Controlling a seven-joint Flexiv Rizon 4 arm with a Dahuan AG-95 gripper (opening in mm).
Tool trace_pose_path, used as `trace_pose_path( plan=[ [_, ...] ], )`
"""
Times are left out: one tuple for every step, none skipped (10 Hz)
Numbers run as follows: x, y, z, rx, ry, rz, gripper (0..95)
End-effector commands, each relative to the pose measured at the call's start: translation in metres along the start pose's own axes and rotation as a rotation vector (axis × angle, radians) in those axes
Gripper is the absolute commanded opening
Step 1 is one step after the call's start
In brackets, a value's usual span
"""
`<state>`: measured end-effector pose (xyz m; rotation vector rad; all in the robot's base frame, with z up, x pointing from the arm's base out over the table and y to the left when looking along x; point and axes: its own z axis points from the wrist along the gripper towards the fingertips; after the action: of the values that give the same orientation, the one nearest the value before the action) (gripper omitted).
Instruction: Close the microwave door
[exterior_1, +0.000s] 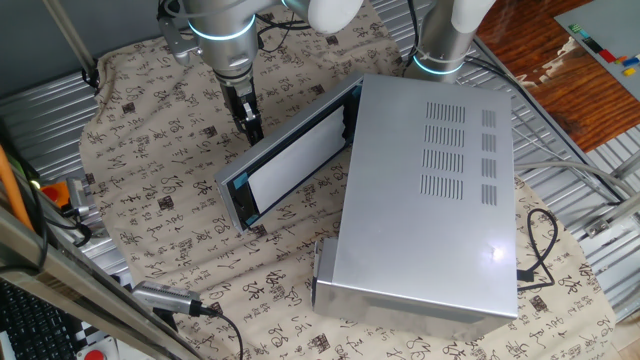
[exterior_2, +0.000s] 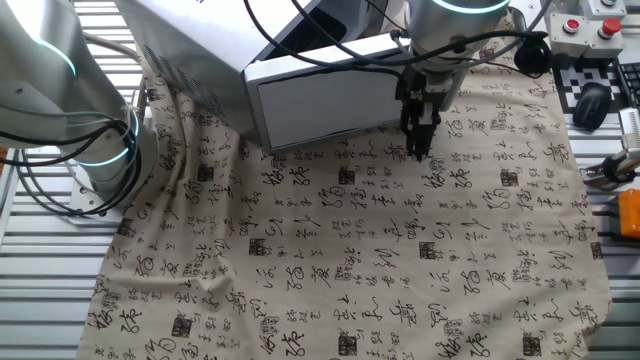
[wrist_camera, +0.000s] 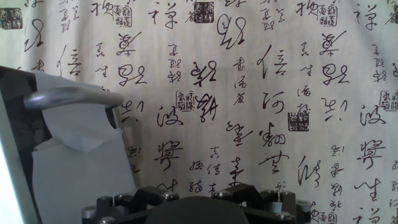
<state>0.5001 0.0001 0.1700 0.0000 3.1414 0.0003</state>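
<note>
From one fixed view, the microwave (exterior_1: 425, 190) is lying on the cloth-covered bench (exterior_1: 150, 130), and the microwave door (exterior_1: 290, 160) is standing partly open, swinging out to the left. The fingers (exterior_1: 250, 122) are hanging just beside the door's outer face, near its far end; whether they are touching it is unclear. Pushing this far from the hinge is giving good leverage for turning the door

From the other fixed view, the fingers (exterior_2: 418, 135) are looking pressed nearly together and holding nothing, tips low over the cloth (exterior_2: 400, 250), where they could be snagging it

In the hand view, the door (wrist_camera: 68, 155) is filling the lower left, so a glancing push may be slipping off
</note>
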Motion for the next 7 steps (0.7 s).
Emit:
trace_pose_path(
  plan=[
    [0.0,0.0001,0.0001,-0.027,-0.025,-0.152,0.0],
    [0.0,0.0001,0.0001,-0.011,-0.025,-0.151,0.0],
    [-0.0001,0.0006,-0.0002,-0.013,-0.025,-0.139,0.0],
    [0.0005,0.0016,-0.0033,-0.012,-0.025,-0.144,0.0],
    [0.0009,0.0026,-0.0053,-0.013,-0.024,-0.137,0.0],
    [0.0007,0.0058,-0.0075,-0.011,-0.024,-0.126,0.0],
    [0.0001,0.0087,-0.0079,-0.01,-0.023,-0.133,0.0]
  ],
)
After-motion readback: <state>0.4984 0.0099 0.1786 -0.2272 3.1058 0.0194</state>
